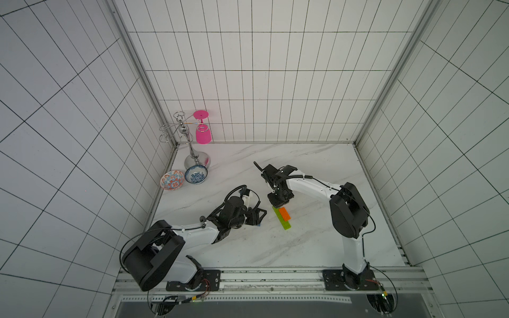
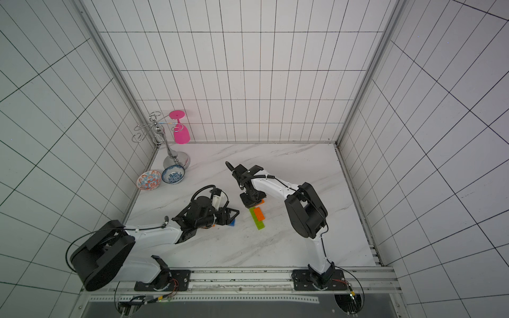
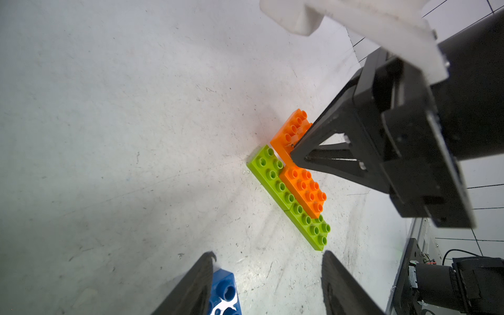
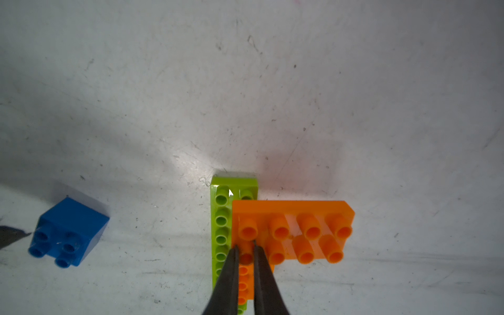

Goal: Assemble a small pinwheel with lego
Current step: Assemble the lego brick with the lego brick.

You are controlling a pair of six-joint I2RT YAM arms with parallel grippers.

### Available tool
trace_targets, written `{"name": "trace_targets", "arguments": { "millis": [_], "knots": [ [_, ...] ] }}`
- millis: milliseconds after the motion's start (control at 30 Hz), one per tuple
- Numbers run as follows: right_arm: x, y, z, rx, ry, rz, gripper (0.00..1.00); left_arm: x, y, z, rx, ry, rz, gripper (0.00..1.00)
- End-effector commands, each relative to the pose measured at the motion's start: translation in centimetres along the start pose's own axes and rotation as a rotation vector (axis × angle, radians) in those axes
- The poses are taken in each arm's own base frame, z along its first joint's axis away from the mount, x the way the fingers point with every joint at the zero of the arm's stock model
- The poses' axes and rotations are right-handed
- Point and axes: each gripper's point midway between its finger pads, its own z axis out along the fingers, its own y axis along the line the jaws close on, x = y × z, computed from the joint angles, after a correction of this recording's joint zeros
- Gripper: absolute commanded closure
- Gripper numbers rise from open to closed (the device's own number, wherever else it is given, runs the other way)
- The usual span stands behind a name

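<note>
Half-built pinwheel (image 1: 283,219) sits mid-table on the marble tabletop (image 1: 303,247), btwn the two arms. Two lime-green bricks (image 3: 272,177) lie end to end in a row. One orange brick (image 3: 304,189) is stacked lengthwise on them across the seam, offset to one long side. A crosswise orange brick (image 4: 293,231) overlaps the row's far end; can't tell if it's pressed home. R gripper (image 4: 245,246) points down on that end: fingers nearly pressed together, tips pinching a stud at the end of the crosswise orange brick nearest the green row. L gripper (image 3: 268,255) is low over the table, near the row but apart from it, w/ fingers spread wide and nothing gripped. Blue square brick (image 4: 68,231) lies loose on the table, well apart from the row. In the left wrist view it's in the gap close by one L finger (image 3: 196,283); contact can't be told. Far-left corner: two patterned bowls (image 1: 184,179) side by side and a chrome glass rack (image 1: 190,143) w/ a pink glass (image 1: 203,133) hung upside down.
</note>
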Motion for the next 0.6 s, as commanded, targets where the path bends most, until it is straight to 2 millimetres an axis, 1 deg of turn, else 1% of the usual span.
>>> {"name": "trace_targets", "arguments": {
  "millis": [0,400,567],
  "knots": [
    [1.7,-0.3,1.5,0.008,0.069,-0.013,0.88,-1.4,-0.9,0.2,0.022,-0.042,0.008,0.35],
    [2.1,-0.1,2.7,0.006,0.097,-0.017,0.88,-1.3,-0.8,0.2,0.019,-0.038,0.010,0.36],
    [2.5,-0.4,3.2,0.023,0.110,-0.020,0.88,-1.3,-0.8,0.2,0.020,-0.038,0.009,0.36]
  ]
}}
